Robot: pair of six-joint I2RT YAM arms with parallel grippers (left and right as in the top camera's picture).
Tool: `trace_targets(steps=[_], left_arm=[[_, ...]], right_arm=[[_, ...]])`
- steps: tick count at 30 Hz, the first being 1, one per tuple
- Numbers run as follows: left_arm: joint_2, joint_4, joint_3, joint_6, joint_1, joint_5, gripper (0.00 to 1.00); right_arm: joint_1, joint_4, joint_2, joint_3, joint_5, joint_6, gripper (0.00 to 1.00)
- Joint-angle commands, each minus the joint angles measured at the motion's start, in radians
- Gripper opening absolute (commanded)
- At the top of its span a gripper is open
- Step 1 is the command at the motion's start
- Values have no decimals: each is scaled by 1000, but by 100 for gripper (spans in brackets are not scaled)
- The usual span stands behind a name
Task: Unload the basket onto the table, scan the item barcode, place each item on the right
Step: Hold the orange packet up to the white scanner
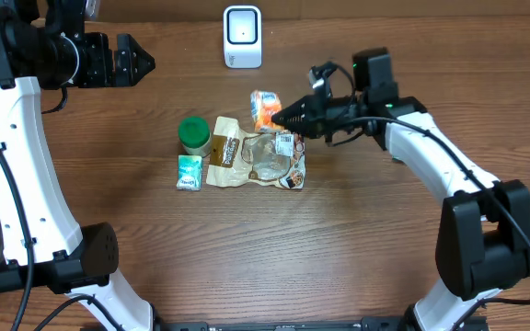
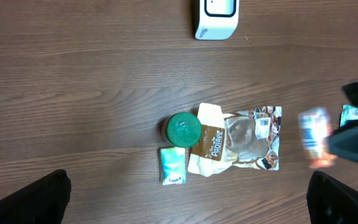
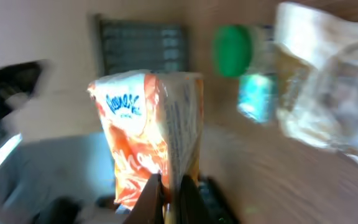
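Just right of centre in the overhead view, the right gripper (image 1: 282, 117) pinches an orange packet (image 1: 265, 108) beside the pouch (image 1: 251, 156). Best to turn its barcode face squarely toward the scanner (image 1: 242, 37) at top centre, then hold steady. The left gripper (image 1: 141, 62), upper left, stands spread.

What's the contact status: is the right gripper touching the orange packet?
Touching. The right wrist view shows the right gripper shut on the orange packet, its fingers pinching the packet's bottom edge.
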Motion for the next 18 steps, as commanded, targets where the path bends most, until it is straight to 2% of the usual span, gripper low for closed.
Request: trace_targets(steps=[1, 4, 10, 14, 18], left_arm=[[-1, -2, 1, 19, -6, 1, 100], [0, -2, 1, 19, -8, 0, 100], [-1, -2, 1, 19, -6, 0, 100], [-1, -2, 1, 19, -6, 0, 100], [0, -2, 1, 19, -6, 1, 100]], right_arm=[[53, -189, -17, 77, 485, -171, 4], [85, -329, -16, 179, 674, -231, 4], [89, -500, 21, 552, 937, -310, 4], [96, -465, 77, 695, 1108, -365, 4], [123, -201, 184, 712, 1355, -588, 4]])
